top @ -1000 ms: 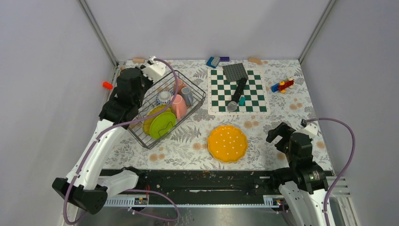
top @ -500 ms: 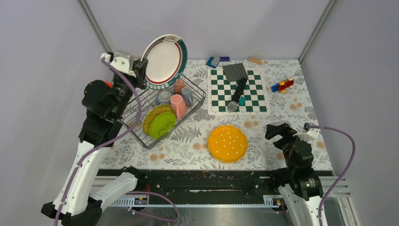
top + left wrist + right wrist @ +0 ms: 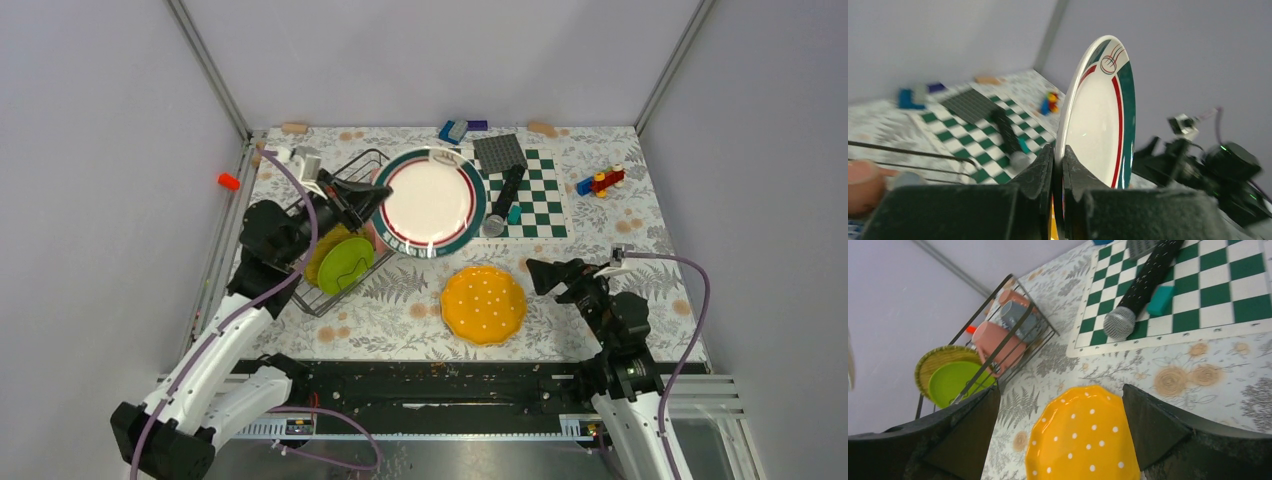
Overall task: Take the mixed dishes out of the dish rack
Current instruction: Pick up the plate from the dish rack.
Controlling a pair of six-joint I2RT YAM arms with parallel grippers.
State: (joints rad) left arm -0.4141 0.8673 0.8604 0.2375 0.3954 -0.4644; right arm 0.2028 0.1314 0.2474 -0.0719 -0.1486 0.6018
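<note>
While left fingers (image 3: 1033, 180) pinch rim, plate (image 3: 430, 200) overhangs rack (image 3: 325, 300)

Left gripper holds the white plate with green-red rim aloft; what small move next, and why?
Probably lower the white plate with green-red rim toward the orange dotted plate: the left gripper pinches its edge, and it is out of the dark wire dish rack.

A microphone (image 3: 506, 198) lay diagonally across the checkered board (image 3: 545, 200), with a teal block (image 3: 514, 213) just beside it. A grey studded plate (image 3: 499, 152) overlapped the board's far edge. Blue blocks (image 3: 454, 130) sat beyond its far left corner, and colourful toy blocks (image 3: 601, 182) to its right.
</note>
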